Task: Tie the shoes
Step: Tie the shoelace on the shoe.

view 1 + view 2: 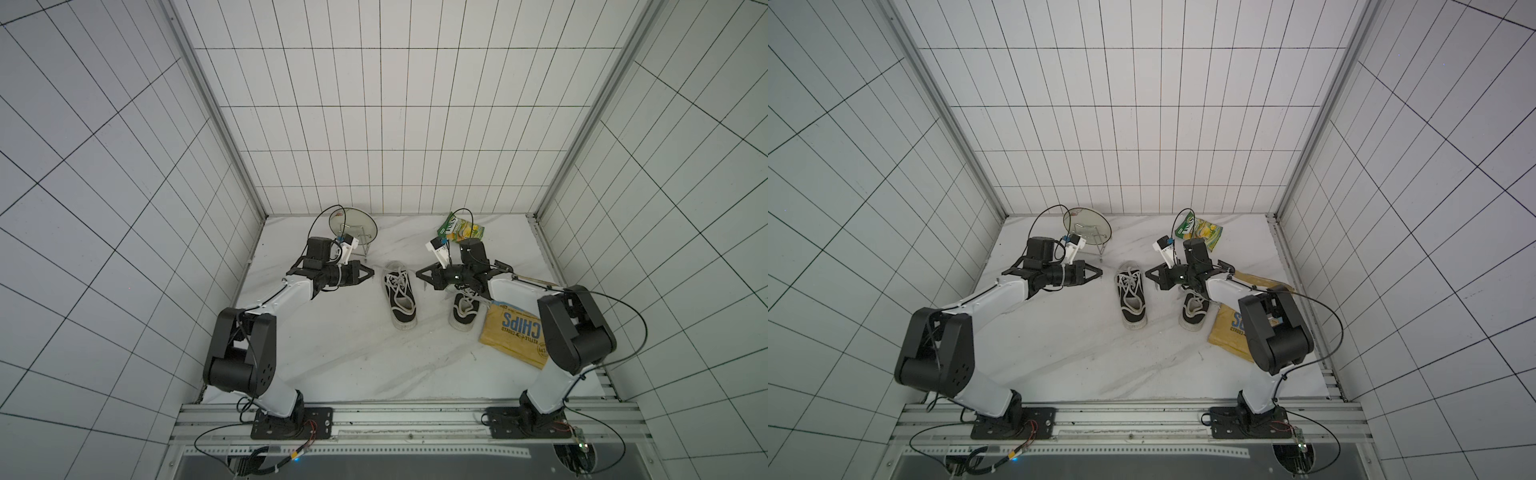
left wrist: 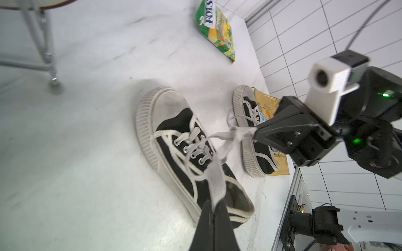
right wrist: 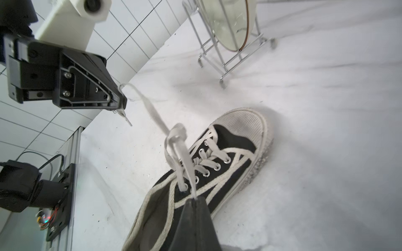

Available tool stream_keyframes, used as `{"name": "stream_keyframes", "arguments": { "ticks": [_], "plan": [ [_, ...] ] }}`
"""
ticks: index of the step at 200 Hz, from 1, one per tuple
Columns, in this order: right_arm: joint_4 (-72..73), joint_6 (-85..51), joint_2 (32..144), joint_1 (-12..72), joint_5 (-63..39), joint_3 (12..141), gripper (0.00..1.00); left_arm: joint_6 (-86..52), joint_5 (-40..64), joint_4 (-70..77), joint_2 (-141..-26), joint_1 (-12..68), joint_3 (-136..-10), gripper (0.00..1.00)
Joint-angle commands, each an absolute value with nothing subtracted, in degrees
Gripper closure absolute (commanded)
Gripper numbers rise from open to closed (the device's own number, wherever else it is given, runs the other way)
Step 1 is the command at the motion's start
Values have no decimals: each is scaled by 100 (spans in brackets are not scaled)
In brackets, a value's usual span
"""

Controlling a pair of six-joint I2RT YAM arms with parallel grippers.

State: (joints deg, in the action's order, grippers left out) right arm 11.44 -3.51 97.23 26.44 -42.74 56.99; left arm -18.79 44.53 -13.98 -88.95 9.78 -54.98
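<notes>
fingers of the left gripper are clamped on one white lace end. the right gripper is clamped on the other lace end. both ends cross in a loose twist above the middle shoe, which lies on the table. the second shoe sits under the right arm, just beside a chips bag.

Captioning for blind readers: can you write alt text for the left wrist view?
The left gripper and right gripper each pinch one end of the white laces of a black sneaker, the ends crossing above its tongue. Beyond it lie the second sneaker, a yellow chip bag and a green snack bag.
</notes>
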Motion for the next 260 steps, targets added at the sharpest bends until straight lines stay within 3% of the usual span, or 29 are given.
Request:
{"name": "stream_keyframes", "arguments": {
  "ticks": [1, 48, 121, 168, 206, 225, 260],
  "plan": [
    [447, -148, 9422, 2534, -3274, 5511, 100, -2034, 3953, -2323, -8719, 779, -5269, 100],
    [102, -606, 8961, 2157, -1301, 5093, 100, -2536, 3719, -2455, -8694, 6, -4753, 100],
    [109, -1017, 8899, 1808, -449, 4830, 100, -2848, 2921, -2790, -9045, -866, -4580, 100],
    [255, -1022, 8826, 1775, -533, 4786, 100, -2862, 2882, -2762, -8929, -1409, -4352, 100],
    [237, -517, 8847, 1940, -1719, 5108, 100, -1968, 2265, -3639, -8876, -444, -4911, 100],
    [-30, -213, 8971, 2165, -2096, 5420, 100, -1492, 2142, -4087, -8976, 354, -5228, 84],
    [-76, -159, 9189, 2464, -2392, 5671, 100, -774, 1892, -4556, -8955, 1432, -5621, 37]
  ]
}}
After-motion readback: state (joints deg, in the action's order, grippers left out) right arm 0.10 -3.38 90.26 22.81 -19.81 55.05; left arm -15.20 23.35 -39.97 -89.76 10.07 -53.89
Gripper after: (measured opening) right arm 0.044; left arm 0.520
